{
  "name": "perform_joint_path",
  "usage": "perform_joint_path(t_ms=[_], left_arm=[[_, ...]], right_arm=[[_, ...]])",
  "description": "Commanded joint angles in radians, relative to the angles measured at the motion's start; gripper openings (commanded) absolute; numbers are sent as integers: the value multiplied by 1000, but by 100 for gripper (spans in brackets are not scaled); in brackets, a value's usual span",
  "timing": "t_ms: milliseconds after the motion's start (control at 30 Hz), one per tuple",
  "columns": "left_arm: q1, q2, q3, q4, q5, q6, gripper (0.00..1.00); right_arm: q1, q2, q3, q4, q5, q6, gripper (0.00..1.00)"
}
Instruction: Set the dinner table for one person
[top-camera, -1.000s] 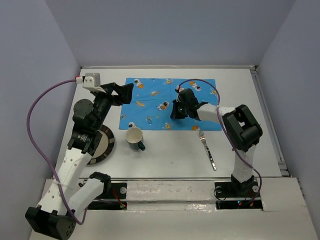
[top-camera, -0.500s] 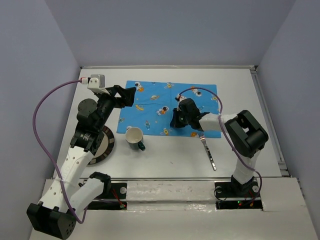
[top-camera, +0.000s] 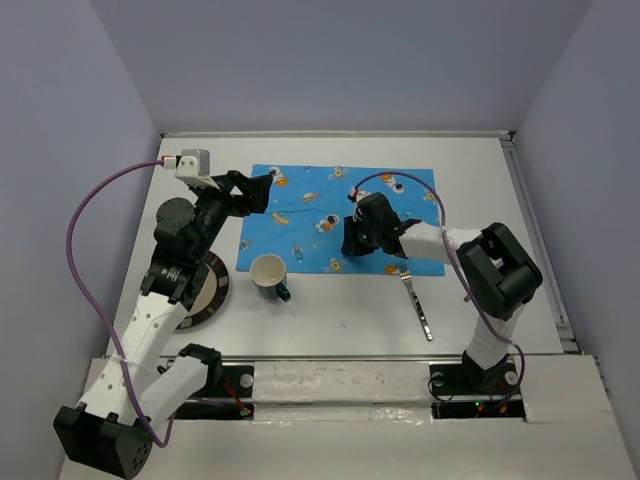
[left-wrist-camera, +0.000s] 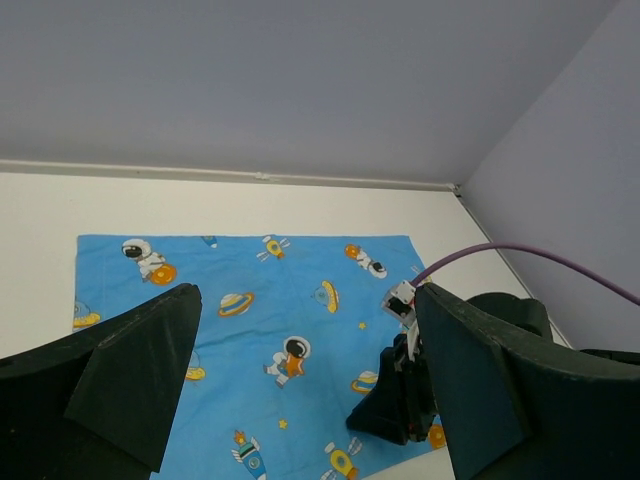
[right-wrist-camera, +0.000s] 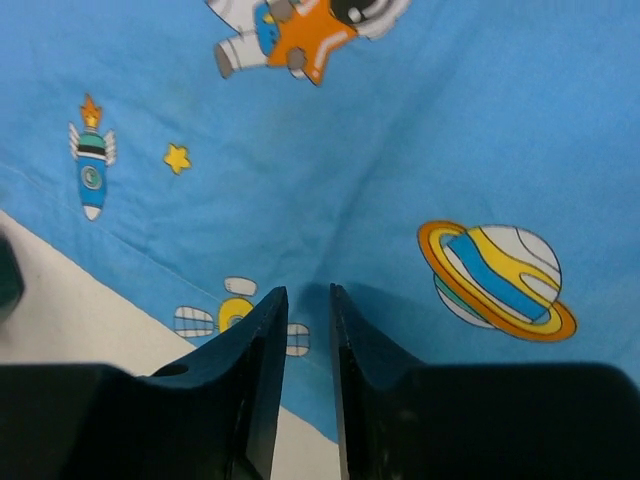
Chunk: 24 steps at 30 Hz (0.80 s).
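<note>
The white dinner table (top-camera: 480, 180) carries a blue space-print cloth mat (top-camera: 310, 210) at its middle back. My right gripper (top-camera: 352, 243) is down on the mat's near edge. In the right wrist view its jaws (right-wrist-camera: 308, 295) are nearly closed, with nothing between them. My left gripper (top-camera: 262, 190) is open and empty, held above the mat's left part; its wrist view shows the mat (left-wrist-camera: 250, 330) between its wide-apart fingers (left-wrist-camera: 307, 300). A cream mug (top-camera: 268, 273), a fork (top-camera: 415, 298) and a dark-rimmed plate (top-camera: 205, 290) lie on the table in front of the mat.
The plate is partly hidden under my left arm at the front left. The mug stands just off the mat's near-left corner. The fork lies off the mat's near-right corner, handle toward the front. Walls close the table at the back and sides.
My right gripper has moved toward the front edge, and the mat has slid a little nearer. My left gripper has barely moved above the mat.
</note>
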Motion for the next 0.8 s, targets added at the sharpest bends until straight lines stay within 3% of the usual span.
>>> perform_joint_path(t_ms=[0, 67, 133, 367, 767], left_arm=[[-6, -23, -4, 61, 18, -6, 99], [-6, -24, -5, 64, 21, -9, 99], [-6, -24, -7, 64, 19, -9, 99], [-6, -41, -7, 58, -7, 4, 99], [-5, -34, -5, 46, -47, 5, 99]], right_arm=[[25, -16, 115, -70, -31, -30, 24], [37, 56, 194, -67, -60, -21, 6], [58, 116, 254, -62, -88, -8, 0], [118, 309, 446, -42, -88, 16, 0], [156, 270, 351, -19, -83, 45, 0]])
